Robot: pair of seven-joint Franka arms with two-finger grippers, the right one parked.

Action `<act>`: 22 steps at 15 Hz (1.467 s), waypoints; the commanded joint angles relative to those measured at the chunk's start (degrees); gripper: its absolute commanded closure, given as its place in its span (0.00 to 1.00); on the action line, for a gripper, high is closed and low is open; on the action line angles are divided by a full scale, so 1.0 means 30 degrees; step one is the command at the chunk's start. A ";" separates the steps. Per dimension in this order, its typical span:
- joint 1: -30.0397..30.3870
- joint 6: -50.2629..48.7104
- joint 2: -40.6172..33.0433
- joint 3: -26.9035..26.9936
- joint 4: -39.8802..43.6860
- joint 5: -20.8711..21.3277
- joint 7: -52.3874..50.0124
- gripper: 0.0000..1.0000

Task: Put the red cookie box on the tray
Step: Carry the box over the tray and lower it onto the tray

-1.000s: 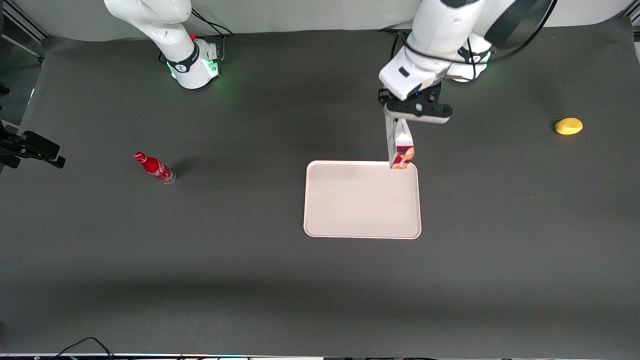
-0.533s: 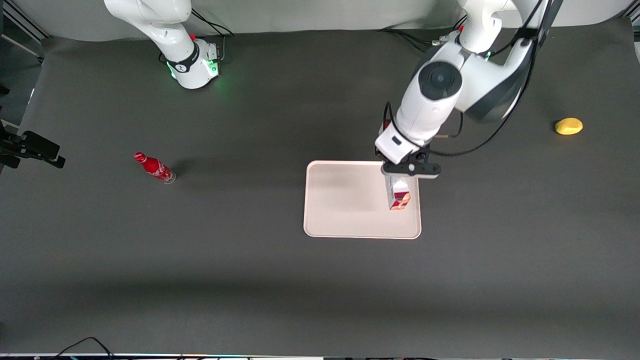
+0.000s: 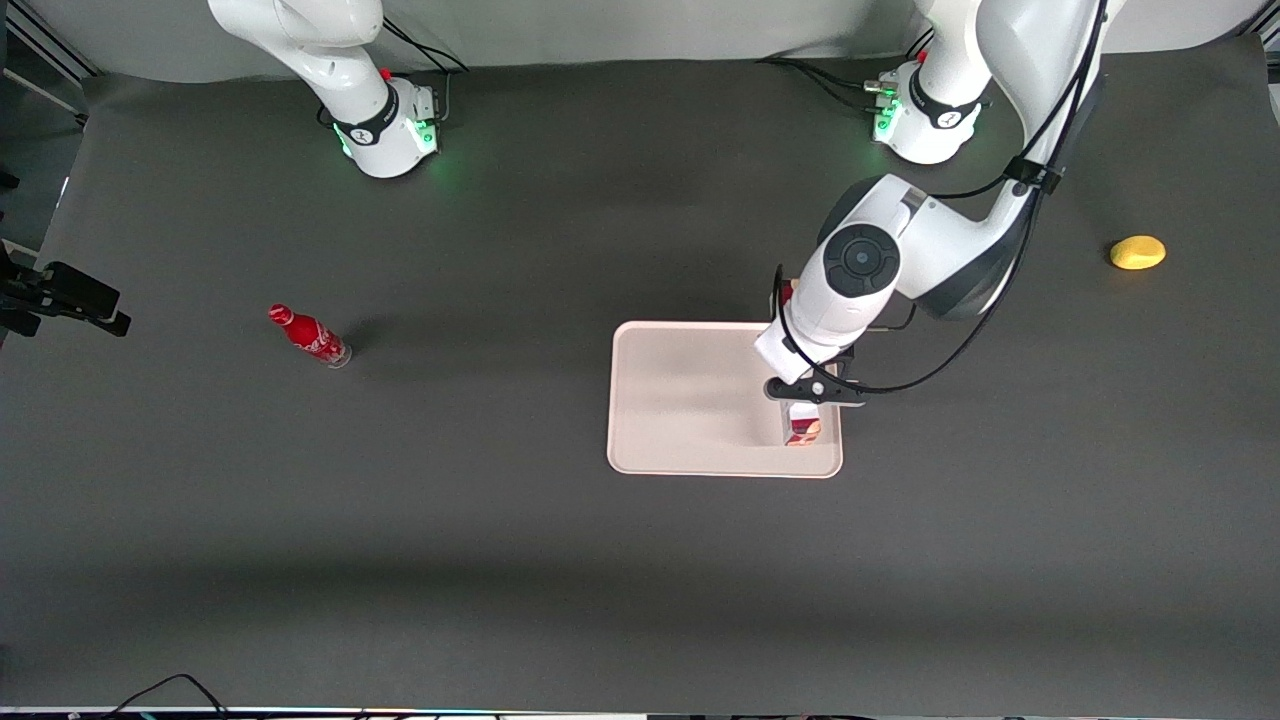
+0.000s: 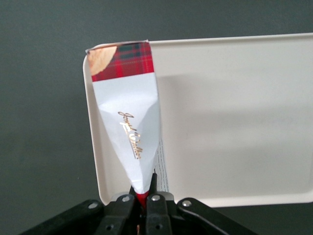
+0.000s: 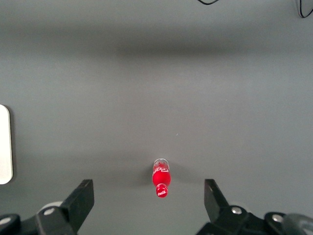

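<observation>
The gripper (image 3: 812, 392) is clamped on the top end of the box (image 3: 802, 428), which hangs upright from it over the tray (image 3: 690, 400), close to the tray's near corner at the working arm's end. From the wrist camera the fingers (image 4: 128, 203) pinch the carton's narrow end, and the box's lower end (image 4: 121, 60) lines up with a tray corner. Whether it touches the tray floor or hangs just above, I can't tell. So the carrying looks done; what's left, I'd say, is setting it down, letting go and lifting away. A small red bottle (image 3: 309, 336) and a yellow object (image 3: 1137, 252) sit well apart on the desk, uninvolved.
</observation>
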 commanded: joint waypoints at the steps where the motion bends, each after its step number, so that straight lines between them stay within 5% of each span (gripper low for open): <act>1: -0.0172 0.1531 0.0483 0.0678 -0.0420 0.0537 -0.0246 1.00; 6: -0.0202 0.2265 0.1394 0.1091 -0.0770 0.2440 -0.0128 1.00; 17: -0.0260 0.4288 0.2215 0.1501 -0.1299 0.2999 -0.0157 1.00; 18: -0.0260 0.4288 0.2215 0.1501 -0.1270 0.2999 -0.0157 0.81; 19: -0.0231 0.4288 0.2244 0.1501 -0.1241 0.2999 -0.0157 0.47; 22: -0.0231 0.4288 0.2332 0.1501 -0.1153 0.2999 -0.0157 0.00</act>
